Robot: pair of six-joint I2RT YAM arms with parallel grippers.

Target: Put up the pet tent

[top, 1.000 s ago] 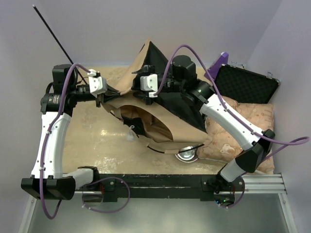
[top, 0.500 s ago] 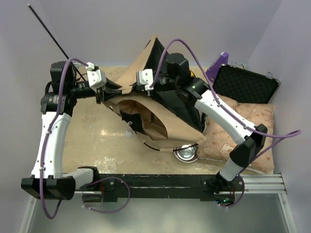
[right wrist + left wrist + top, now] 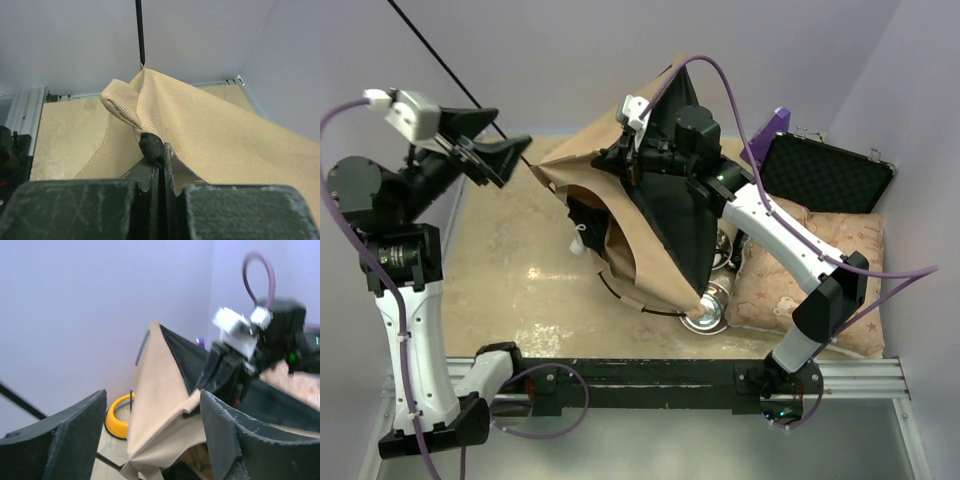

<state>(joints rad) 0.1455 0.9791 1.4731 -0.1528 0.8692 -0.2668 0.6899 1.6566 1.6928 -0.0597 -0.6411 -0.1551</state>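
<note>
With my right gripper (image 3: 159, 159) clamped on a fold of the pet tent (image 3: 655, 215), half-raised mid-table beside the cushion (image 3: 820, 262), and my left gripper (image 3: 506, 154) spread empty, I should regrasp the pole (image 3: 432, 48) higher up.

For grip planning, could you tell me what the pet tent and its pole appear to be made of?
The pet tent: matte tan woven fabric, black lining; it folds and shows weave. The pole: thin, black, smooth, probably fibreglass or plastic.
</note>
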